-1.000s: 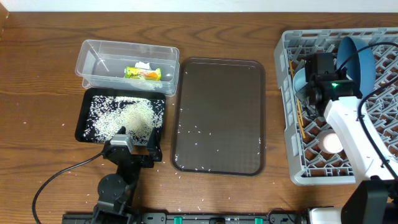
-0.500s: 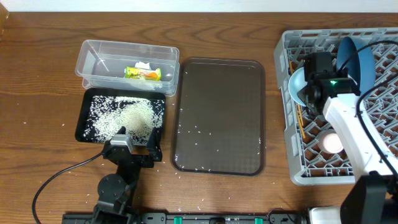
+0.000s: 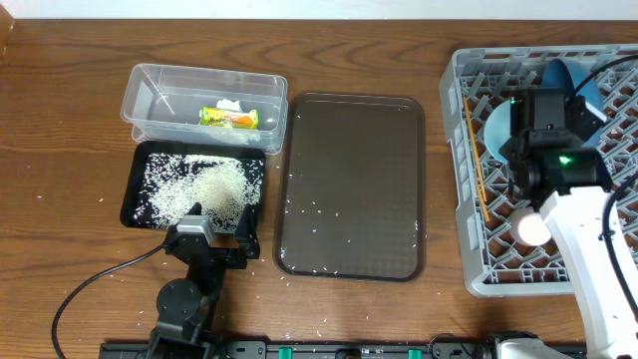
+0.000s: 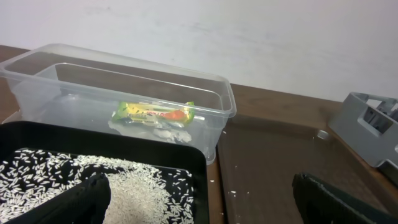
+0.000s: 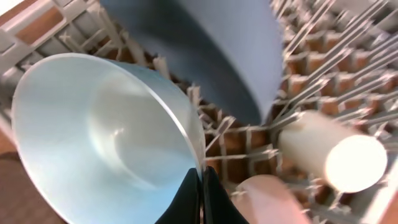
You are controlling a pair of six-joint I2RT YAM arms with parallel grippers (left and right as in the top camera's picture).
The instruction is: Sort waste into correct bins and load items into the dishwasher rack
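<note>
Wooden surface: right hand pinches bowl rim inside rack; left hand spread wide by rice tray.

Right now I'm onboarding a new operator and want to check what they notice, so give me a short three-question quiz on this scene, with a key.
1. True or false: the snack wrapper lies in the black tray.
2. Short answer: what is the right gripper shut on?
3. Fill in: most of the rice sits in the ____.

Key:
1. False. It lies in the clear tub.
2. The rim of the bowl, inside the rack.
3. Black tray.
</note>
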